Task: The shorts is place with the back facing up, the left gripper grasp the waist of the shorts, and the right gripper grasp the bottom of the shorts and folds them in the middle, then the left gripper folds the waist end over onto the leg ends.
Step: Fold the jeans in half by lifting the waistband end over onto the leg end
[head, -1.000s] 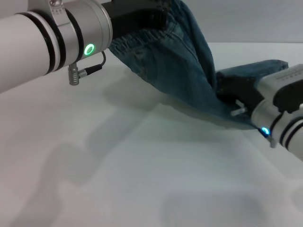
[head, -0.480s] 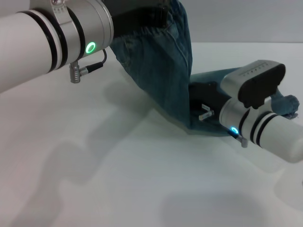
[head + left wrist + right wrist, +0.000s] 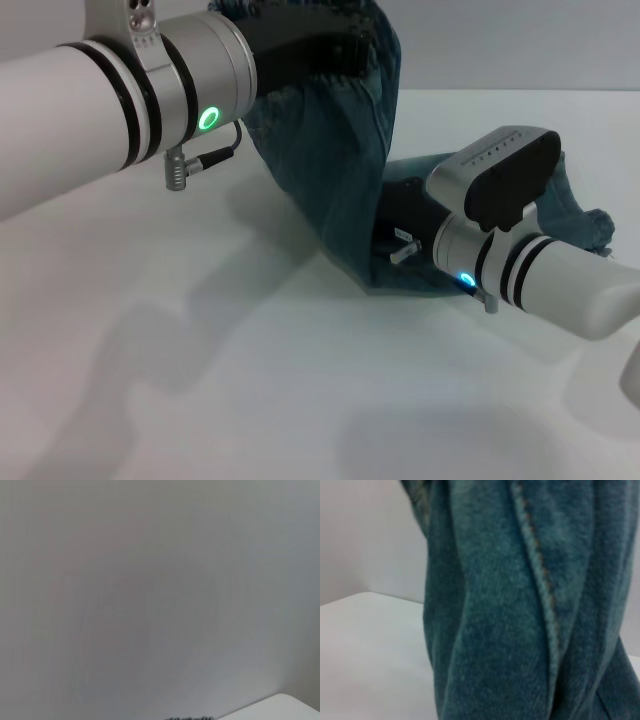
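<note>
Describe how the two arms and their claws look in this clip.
Left arm: white tube with black rings, silver collar, green ring light, short black cable; black left claw. Right arm: white with black bands, blue-green light, silver-and-black housing on top; black right claw.

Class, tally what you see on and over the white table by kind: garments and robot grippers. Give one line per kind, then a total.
Garments: 1, the shorts
Grippers: 2, the left gripper and the right gripper
Total: 3
</note>
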You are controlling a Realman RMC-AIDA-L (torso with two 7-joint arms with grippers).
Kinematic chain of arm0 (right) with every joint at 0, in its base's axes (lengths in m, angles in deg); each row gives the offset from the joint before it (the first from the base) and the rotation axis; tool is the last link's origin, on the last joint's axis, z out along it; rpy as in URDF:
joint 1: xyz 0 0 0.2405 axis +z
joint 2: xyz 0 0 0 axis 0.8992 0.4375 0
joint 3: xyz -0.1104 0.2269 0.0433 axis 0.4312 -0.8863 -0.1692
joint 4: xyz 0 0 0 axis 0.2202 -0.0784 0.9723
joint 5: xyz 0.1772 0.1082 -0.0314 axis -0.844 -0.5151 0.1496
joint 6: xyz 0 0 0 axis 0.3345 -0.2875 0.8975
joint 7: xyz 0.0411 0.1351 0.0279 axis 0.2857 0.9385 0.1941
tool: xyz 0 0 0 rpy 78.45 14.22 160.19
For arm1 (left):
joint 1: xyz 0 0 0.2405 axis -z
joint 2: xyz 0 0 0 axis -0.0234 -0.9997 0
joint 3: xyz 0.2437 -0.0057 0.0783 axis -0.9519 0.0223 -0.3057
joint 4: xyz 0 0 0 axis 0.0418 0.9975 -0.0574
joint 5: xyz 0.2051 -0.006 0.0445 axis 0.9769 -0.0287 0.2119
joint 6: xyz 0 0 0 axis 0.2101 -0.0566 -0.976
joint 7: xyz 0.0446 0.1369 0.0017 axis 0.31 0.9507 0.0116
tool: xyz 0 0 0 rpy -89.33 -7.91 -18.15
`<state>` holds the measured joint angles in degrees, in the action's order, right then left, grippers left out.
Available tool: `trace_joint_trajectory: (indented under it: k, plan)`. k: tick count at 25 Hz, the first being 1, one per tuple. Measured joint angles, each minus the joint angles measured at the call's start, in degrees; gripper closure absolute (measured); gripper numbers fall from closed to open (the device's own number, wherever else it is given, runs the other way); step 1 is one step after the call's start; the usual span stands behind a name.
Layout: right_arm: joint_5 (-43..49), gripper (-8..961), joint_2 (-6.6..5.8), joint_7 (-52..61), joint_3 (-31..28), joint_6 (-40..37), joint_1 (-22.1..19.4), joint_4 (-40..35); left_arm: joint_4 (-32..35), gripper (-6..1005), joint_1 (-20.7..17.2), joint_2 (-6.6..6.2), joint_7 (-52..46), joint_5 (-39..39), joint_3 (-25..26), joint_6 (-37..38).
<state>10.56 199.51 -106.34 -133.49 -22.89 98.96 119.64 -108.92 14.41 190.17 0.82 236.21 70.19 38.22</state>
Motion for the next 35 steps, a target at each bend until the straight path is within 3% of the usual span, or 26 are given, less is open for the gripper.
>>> trace_joint_trajectory:
  k: [4, 11, 15, 19, 27, 35]
  plan:
    - [0.1, 955, -0.13, -0.8, -1.9, 0.7, -3.1, 1.9, 0.3, 966, 0.1, 0.00, 0.0, 0.0, 0.1, 0.1]
    - [1.0, 954, -0.51, -5.7, -13.0, 4.7, -13.4, 4.2, -0.4, 965, -0.2, -0.04, 0.0, 0.0, 0.3, -0.1]
    - [0.5, 954, -0.39, -5.5, -14.8, 5.5, -14.7, 3.5, -0.5, 965, 0.2, -0.02, 0.0, 0.0, 0.1, -0.1]
    - [0.5, 954, -0.15, -4.7, -12.9, 5.0, -13.0, 3.3, -0.7, 965, 0.6, -0.02, 0.0, 0.0, -0.2, -0.1]
    - [0.5, 954, -0.11, 2.8, -4.9, -0.3, -4.9, 3.1, -1.3, 966, 0.8, -0.03, 0.0, 0.0, -0.5, 0.0]
    - [0.4, 954, 0.03, 6.8, 0.6, -3.3, 0.5, 3.0, -1.3, 966, 1.3, 0.02, 0.5, 0.0, -0.5, 0.0]
